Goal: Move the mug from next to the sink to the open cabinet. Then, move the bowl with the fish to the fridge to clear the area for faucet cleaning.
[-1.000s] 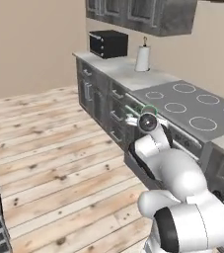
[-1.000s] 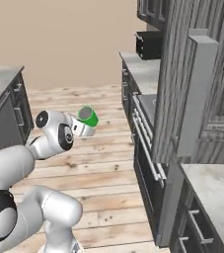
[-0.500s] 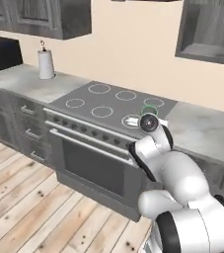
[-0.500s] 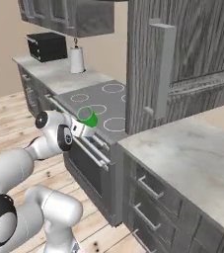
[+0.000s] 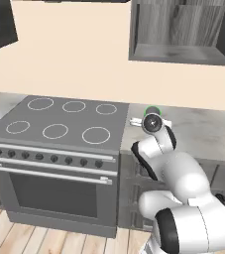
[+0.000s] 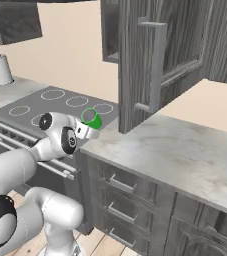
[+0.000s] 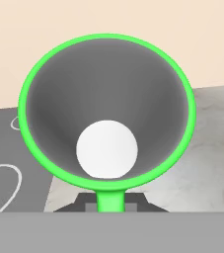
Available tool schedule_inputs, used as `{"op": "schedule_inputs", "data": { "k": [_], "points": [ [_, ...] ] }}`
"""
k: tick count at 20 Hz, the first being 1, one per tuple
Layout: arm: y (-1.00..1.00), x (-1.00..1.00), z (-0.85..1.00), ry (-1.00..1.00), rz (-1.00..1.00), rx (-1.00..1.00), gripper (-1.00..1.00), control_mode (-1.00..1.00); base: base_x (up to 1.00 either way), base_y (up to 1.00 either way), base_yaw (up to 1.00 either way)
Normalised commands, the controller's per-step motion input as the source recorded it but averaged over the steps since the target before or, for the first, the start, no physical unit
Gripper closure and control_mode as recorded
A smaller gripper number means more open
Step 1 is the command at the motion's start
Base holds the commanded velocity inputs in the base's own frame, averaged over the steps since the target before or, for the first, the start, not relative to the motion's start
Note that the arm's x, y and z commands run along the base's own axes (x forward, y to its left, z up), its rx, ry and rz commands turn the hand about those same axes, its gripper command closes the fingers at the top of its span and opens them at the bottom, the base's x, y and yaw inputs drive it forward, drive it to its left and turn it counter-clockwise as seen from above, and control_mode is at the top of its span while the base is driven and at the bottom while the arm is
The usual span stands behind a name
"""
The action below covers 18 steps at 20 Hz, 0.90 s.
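My gripper is shut on the handle of the bright green mug and holds it tipped on its side just above the seam between stove and counter. In the hand view I look straight into the mug: green rim, grey inside, white bottom, with its handle pinched at the gripper. In the left base view the mug peeks out behind the wrist. The open cabinet hangs above and to the right of it, with its door swung out. The sink, bowl, fish, fridge and faucet are out of view.
A grey stove with several burner rings and an oven below fills the left. The marble counter runs right of it over dark drawers. A paper towel roll stands at the far left. The door's bar handle juts out over the counter.
The whole picture has shifted as the base turned right to face the counter; the stove now sits left and the open cabinet has come overhead. The mug stays in the shut gripper.
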Motion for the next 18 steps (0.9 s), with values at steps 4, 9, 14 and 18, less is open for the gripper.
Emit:
{"op": "schedule_inputs", "data": {
  "k": [4,9,14,18],
  "points": [
    [0.00,0.00,0.00,0.00,0.00,0.00,1.00,1.00,0.82,-0.01,-0.35],
    [0.00,0.00,0.00,0.00,0.00,0.00,1.00,1.00,1.00,0.06,-0.26],
    [0.00,0.00,0.00,0.00,0.00,0.00,1.00,1.00,0.62,0.61,-0.49],
    [0.00,0.00,0.00,0.00,0.00,0.00,1.00,1.00,0.61,0.58,-0.44]
  ]
}}
